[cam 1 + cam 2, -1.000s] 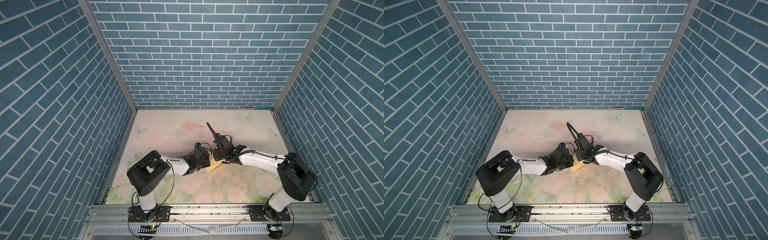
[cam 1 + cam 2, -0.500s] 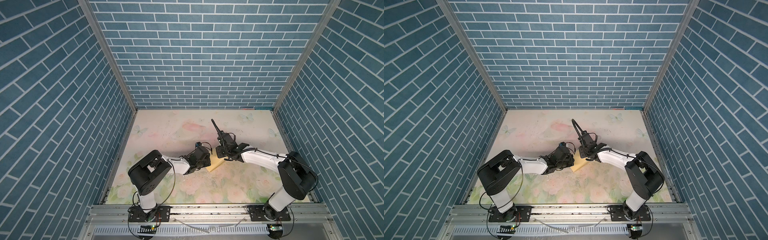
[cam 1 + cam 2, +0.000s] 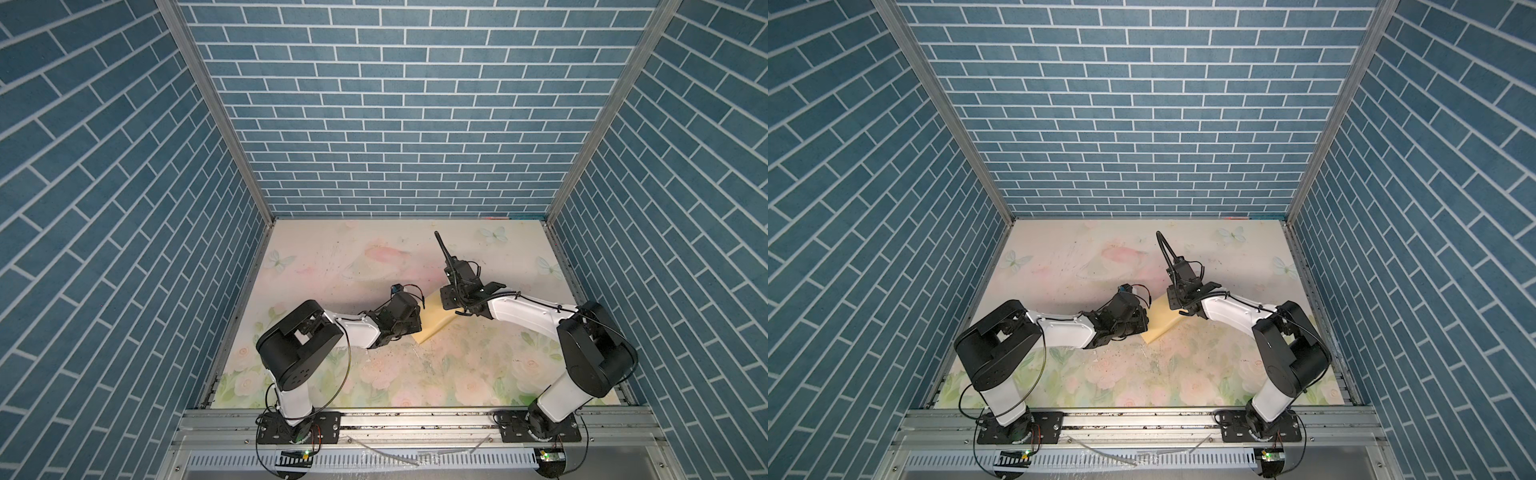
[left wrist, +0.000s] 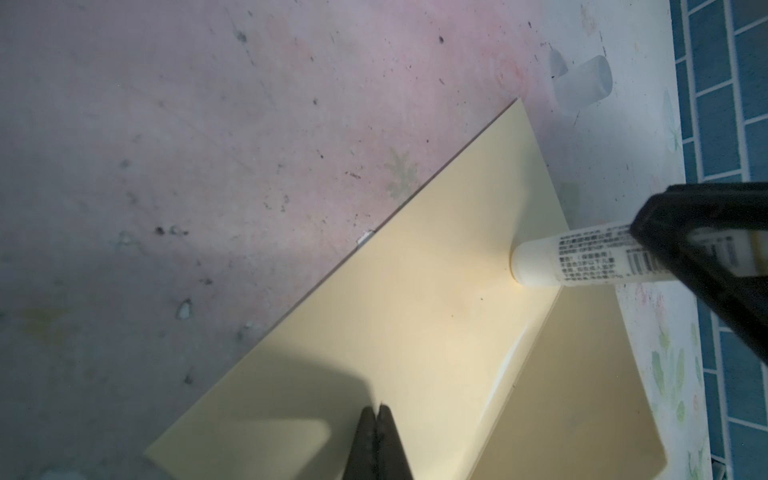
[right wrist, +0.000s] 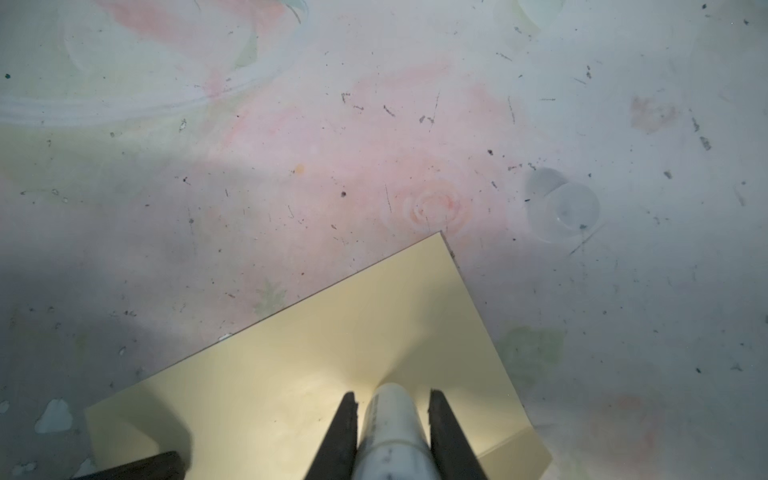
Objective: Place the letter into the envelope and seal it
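Observation:
The plain yellow envelope (image 3: 434,319) (image 3: 1160,318) lies flat mid-table, and its flap (image 4: 582,395) is folded out along one long side. My left gripper (image 4: 377,409) (image 3: 415,323) is shut, its tips pressing down on the envelope (image 4: 395,311). My right gripper (image 5: 392,397) (image 3: 451,305) is shut on a white glue stick (image 5: 392,419) (image 4: 552,262). The stick's tip touches the envelope (image 5: 332,365) beside the flap crease, near one short end. The letter is hidden from every view.
A clear plastic cap (image 4: 582,83) (image 5: 569,208) lies on the floral table mat (image 3: 374,266) just past the envelope's far corner. Blue brick walls (image 3: 395,124) enclose three sides. Both arm bases stand at the front rail (image 3: 415,419).
My right gripper has shifted slightly rightward with the glue stick, along the envelope. The left gripper and the envelope have stayed put.

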